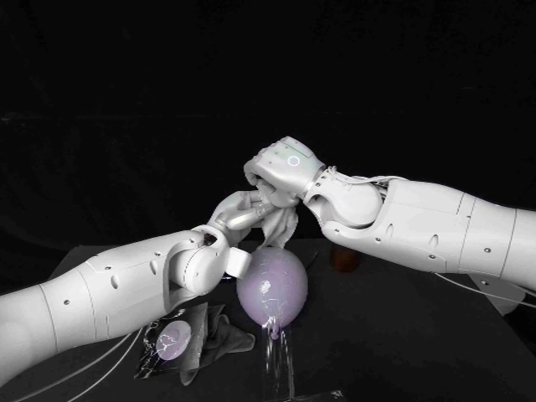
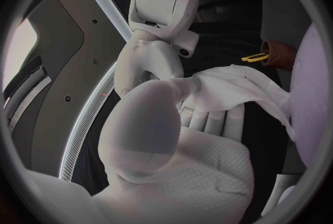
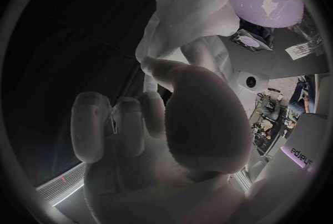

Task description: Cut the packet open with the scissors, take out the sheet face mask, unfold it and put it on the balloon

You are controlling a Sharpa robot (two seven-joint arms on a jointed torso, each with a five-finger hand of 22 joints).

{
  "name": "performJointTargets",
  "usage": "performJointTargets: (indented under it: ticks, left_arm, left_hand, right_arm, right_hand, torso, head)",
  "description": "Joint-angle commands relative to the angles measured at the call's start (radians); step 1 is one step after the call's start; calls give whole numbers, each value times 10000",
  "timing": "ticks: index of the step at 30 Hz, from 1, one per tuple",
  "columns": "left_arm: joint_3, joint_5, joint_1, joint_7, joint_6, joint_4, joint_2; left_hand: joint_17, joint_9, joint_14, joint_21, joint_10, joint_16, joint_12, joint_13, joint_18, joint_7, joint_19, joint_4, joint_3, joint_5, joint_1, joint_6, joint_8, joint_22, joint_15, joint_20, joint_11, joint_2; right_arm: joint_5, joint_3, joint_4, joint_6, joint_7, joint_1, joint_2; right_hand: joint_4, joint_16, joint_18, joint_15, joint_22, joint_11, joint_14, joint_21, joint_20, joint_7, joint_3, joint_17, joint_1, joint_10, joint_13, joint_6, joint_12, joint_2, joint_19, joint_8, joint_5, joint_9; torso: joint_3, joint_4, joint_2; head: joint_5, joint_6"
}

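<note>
White mask [image 1: 281, 224] bunches, top hidden in right hand [image 1: 287, 170].

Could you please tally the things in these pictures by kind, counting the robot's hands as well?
Hands: 2, the left hand and the right hand
Sheet mask: 1, held between both hands
Balloon: 1
Packet: 1
Brown object: 1, too dim to identify
Dark cloth: 1
Yellow tool: 1
Total: at least 8

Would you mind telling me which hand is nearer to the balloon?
Left. The left hand holds the sheet mask just above the balloon; the right hand grips it higher up, farther away.
</note>
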Motion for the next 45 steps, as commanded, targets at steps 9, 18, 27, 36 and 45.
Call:
performJointTargets:
  ticks: [9,18,27,36,45]
  left_arm:
    - [12,-488,15,76,298,59,-67]
    - [12,-662,15,-44,310,32,-141]
    - [11,-463,13,117,480,24,-190]
    - [11,-168,12,263,678,-10,-253]
    - [10,-55,12,326,855,-18,-290]
  left_hand:
    - [4,-266,40,105,-298,-96,-39,-8,100,350,-135,-809,-232,-11,56,-498,-741,77,104,14,133,-746]
    - [26,-312,96,106,-447,-83,-3,5,120,543,-197,-707,-555,-19,-529,-486,-938,45,156,117,245,-1206]
    - [59,-230,99,-7,-215,-87,148,47,131,433,-276,570,-1821,-14,-2256,-13,-848,-38,116,180,154,-1599]
    - [90,-257,66,-96,-278,-115,114,28,127,446,-308,1477,-2367,-15,-2518,36,-1042,-45,117,188,164,-1227]
    - [107,-276,-30,-198,-434,-181,86,31,111,501,-370,2994,-2859,-7,-3600,32,-1309,-42,167,199,223,117]
  right_arm:
    - [-74,6,229,-65,32,21,-168]
    - [-64,10,421,-342,-26,60,-343]
    - [28,11,482,-272,41,98,-415]
    - [81,11,500,-250,112,108,-454]
    - [110,10,498,-205,162,113,-469]
  right_hand:
    - [-44,57,-65,62,2235,66,1062,73,44,28,-15,2626,-74,566,1501,-62,-16,25,378,35,-55,18]
    - [-57,57,-75,62,2247,64,1062,112,48,26,-22,2626,-81,572,1513,-50,3,40,398,45,-55,20]
    - [-72,57,-76,62,2249,63,1062,118,51,23,-39,2626,-95,582,1533,-40,37,35,400,54,-55,22]
    - [-72,57,-76,62,2249,63,1062,118,51,23,-39,2626,-95,582,1533,-40,37,35,400,54,-55,22]
    - [-85,57,-73,63,2245,62,1062,102,53,21,-54,2626,-109,579,1522,-36,16,27,391,58,-55,22]
  torso:
    - [3,3,-1]
    - [-4,0,3]
    - [-1,4,-2]
    - [2,1,2]
    - [-3,2,-4]
  head:
    - [-14,-20]
    - [-28,12]
    - [-35,6]
    - [-32,9]
    - [-18,22]
